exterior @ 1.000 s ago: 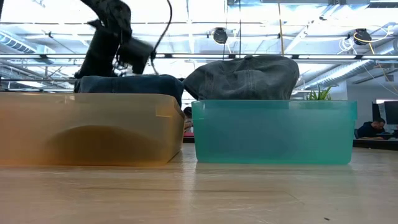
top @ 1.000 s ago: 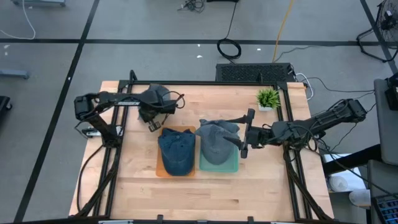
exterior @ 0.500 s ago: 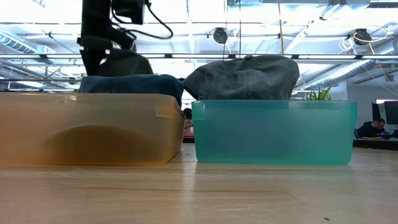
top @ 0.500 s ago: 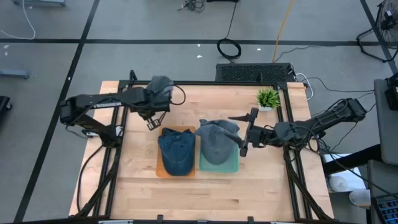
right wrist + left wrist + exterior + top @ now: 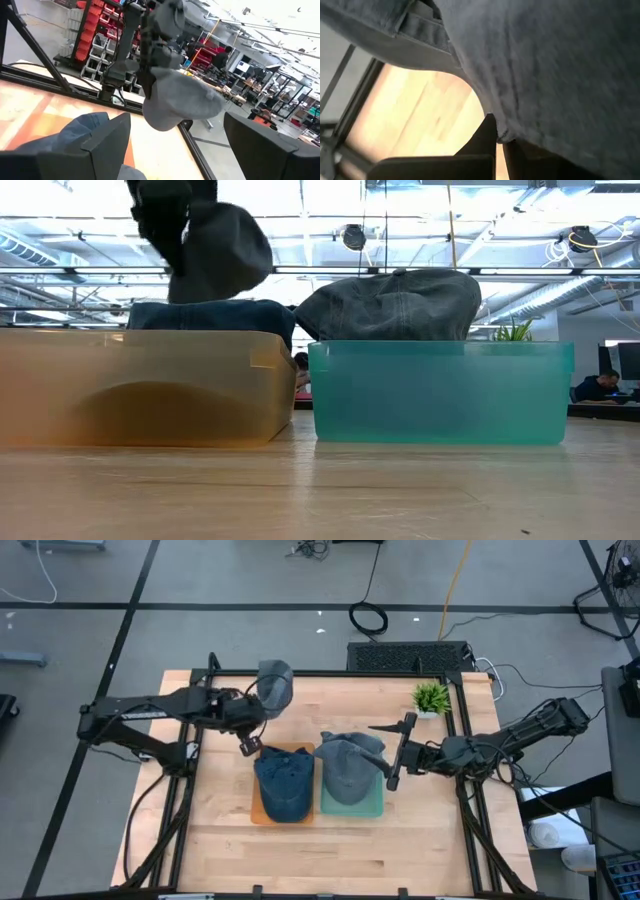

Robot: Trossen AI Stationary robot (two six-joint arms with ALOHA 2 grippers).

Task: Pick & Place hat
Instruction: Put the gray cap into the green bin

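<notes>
Blue denim cap (image 5: 283, 787) fills the orange plastic bin (image 5: 257, 812) just below the left pincer (image 5: 262, 710), which is clamped on a grey fabric hat (image 5: 275, 684) held over bare wooden bench (image 5: 320, 700) near its far edge. Right pincer (image 5: 400, 752), fingers apart, hangs beside the teal bin (image 5: 372, 808).

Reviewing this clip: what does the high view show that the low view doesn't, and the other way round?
Only the high view: both arms whole, the right gripper open beside the teal bin, and the table's extent. Only the low view: the bins' side walls and the room behind. Both: the left gripper shut on a grey hat, a blue hat in the orange bin, another grey hat in the teal one, and the small plant.
</notes>
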